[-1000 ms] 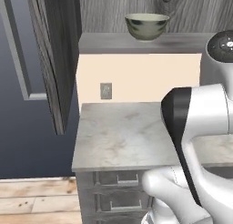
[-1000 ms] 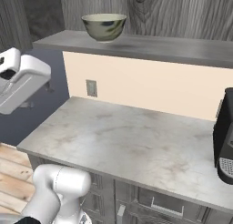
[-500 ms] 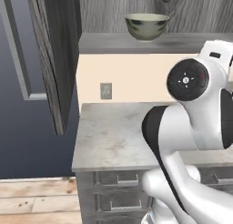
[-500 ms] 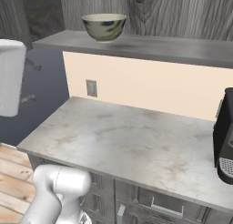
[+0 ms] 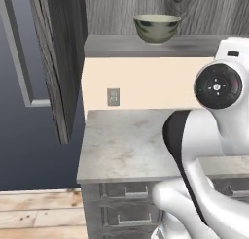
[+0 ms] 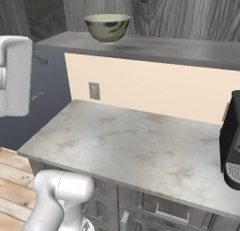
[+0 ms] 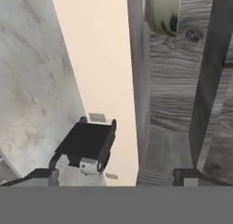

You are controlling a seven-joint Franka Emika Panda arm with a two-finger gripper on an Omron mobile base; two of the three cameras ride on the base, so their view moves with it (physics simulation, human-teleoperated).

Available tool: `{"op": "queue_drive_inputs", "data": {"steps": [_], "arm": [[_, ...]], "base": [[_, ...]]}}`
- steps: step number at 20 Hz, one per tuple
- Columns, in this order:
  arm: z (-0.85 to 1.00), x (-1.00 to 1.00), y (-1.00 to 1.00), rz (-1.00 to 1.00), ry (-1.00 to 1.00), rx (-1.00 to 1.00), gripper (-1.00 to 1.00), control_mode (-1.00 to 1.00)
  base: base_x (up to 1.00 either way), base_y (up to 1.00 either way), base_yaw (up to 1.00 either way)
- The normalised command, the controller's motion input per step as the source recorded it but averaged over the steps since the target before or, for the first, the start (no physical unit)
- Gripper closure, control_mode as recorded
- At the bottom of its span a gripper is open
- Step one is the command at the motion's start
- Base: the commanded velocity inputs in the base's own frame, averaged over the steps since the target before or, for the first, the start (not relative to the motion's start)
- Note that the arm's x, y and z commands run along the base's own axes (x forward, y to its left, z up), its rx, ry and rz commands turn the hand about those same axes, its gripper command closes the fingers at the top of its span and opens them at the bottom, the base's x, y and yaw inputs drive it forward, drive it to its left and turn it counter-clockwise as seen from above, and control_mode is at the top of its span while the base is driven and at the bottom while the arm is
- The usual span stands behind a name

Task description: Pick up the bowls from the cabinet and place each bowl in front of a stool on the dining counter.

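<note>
With the gripper (image 7: 116, 175) spread and empty, it should level out toward the bowl (image 5: 156, 28) at top centre on the cabinet (image 5: 146, 44) shelf.

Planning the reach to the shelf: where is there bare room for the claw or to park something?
The shelf is bare right of the bowl. The marble counter is bare from the outlet to the black machine, where it gets crowded.

The bowl (image 5: 156, 27) stands on the cabinet shelf (image 5: 146, 45), above the marble counter (image 5: 126, 145). A wall outlet (image 5: 113, 96) lies below the shelf; a coffee machine (image 6: 230, 152) sits on the counter, far right of the bowl.
</note>
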Motion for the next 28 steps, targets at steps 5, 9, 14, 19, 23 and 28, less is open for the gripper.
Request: {"op": "queue_drive_inputs", "data": {"steps": [5,9,14,19,23,28], "arm": [[0.21,0.22,0.22,0.03,0.02,0.02,-1.00,-1.00],[0.29,0.20,0.17,0.01,0.00,0.00,-1.00,-1.00],[0.05,0.45,0.02,0.15,0.04,0.04,-1.00,-1.00],[0.00,0.48,0.00,0.16,-0.03,0.06,-1.00,-1.00],[0.00,0.40,0.04,0.10,-0.02,0.00,-1.00,-1.00],[0.00,0.39,0.23,0.03,0.00,0.00,-1.00,-1.00]], "base": [[0.00,0.00,0.00],[0.00,0.00,0.00],[0.00,0.00,0.00],[0.00,0.00,0.00],[0.00,0.00,0.00],[0.00,0.00,0.00]]}}
